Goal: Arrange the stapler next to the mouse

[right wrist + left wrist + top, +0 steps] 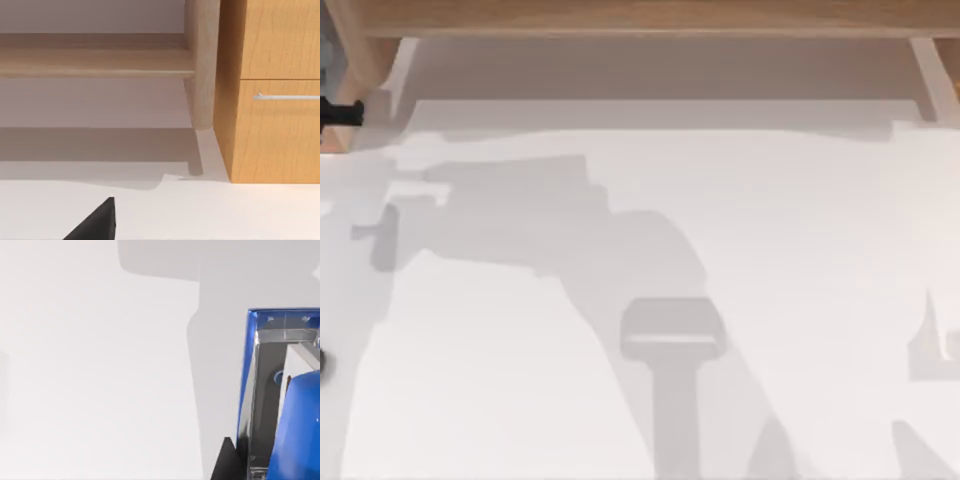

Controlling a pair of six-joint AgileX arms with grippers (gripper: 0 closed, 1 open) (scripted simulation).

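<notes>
Blue stapler (295, 430) over white table (100, 365); unmarked.

Bright, even light washes the white surface (800, 220). Soft grey arm shadows cross its left and near edges. The stapler (300, 430) metal glints.

The white table (650, 220) lies open across its middle, room to pass anywhere there. The blue stapler (280, 405) sits close under the left wrist; a wooden shelf blocks the far side
</notes>
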